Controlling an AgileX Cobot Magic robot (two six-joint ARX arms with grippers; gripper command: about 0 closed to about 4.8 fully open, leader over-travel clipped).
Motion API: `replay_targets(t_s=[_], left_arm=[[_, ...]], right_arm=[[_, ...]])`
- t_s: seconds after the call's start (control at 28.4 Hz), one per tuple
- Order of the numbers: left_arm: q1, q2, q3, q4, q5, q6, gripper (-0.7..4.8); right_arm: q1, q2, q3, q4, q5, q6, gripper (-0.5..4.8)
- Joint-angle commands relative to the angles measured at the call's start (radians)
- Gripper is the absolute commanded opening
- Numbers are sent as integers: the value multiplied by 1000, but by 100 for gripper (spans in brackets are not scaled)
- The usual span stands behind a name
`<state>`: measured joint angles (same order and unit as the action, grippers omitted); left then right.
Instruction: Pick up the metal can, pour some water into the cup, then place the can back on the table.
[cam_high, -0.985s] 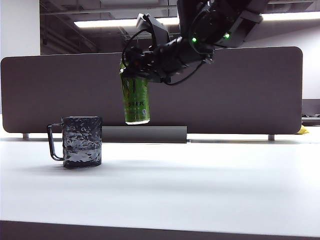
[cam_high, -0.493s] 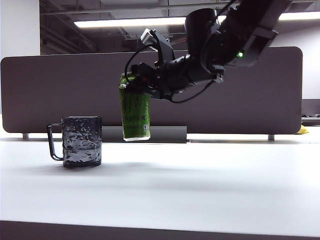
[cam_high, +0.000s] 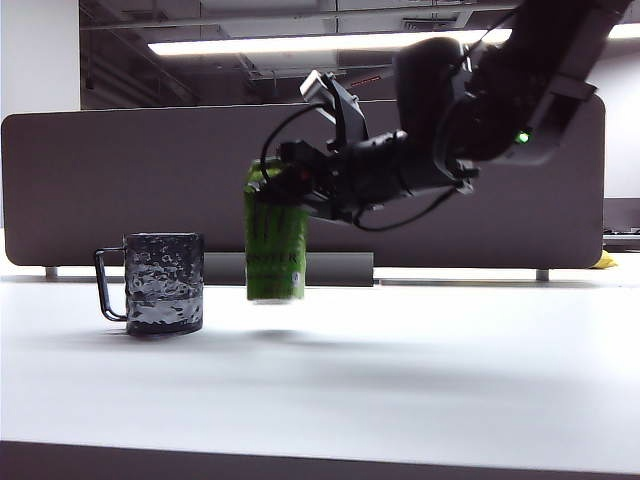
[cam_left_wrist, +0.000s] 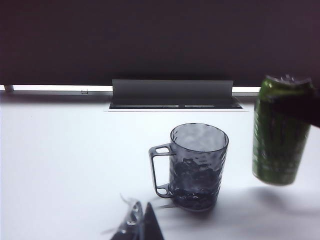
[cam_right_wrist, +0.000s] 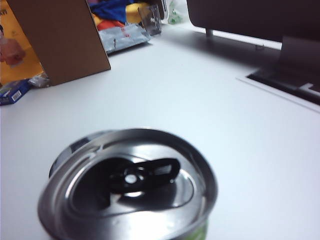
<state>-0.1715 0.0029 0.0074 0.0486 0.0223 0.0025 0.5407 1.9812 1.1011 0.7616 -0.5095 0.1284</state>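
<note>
On the wide white table one dimpled dark translucent mug, partly filled, was seen; one green metal can was pinched upright by the right claw; the left claw was shut and empty.

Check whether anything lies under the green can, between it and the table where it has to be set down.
Nothing visible does. The right gripper holds the can upright just above bare table. The cup stands apart, on the side away from the arm. The left gripper is near the cup, not under the can.
</note>
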Motion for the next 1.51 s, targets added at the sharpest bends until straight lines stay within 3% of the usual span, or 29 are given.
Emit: replay_targets(t_s=[0.04, 0.53, 0.99, 1.27, 1.41, 1.51], left_arm=[[0, 1, 1, 12, 0, -3, -5], [0, 1, 1, 12, 0, -3, -5], [0, 1, 1, 12, 0, -3, -5], [0, 1, 1, 12, 0, -3, -5], [0, 1, 1, 12, 0, -3, -5], [0, 1, 1, 12, 0, -3, -5]], right_arm=[[-3, -23, -43, 110, -6, 8, 72], [-41, -109, -275, 309, 44, 18, 76], [-49, -116, -393, 351, 48, -19, 77], [-49, -116, -399, 351, 44, -25, 174], [-49, -116, -400, 350, 43, -24, 186], [-49, -116, -400, 350, 43, -24, 265]])
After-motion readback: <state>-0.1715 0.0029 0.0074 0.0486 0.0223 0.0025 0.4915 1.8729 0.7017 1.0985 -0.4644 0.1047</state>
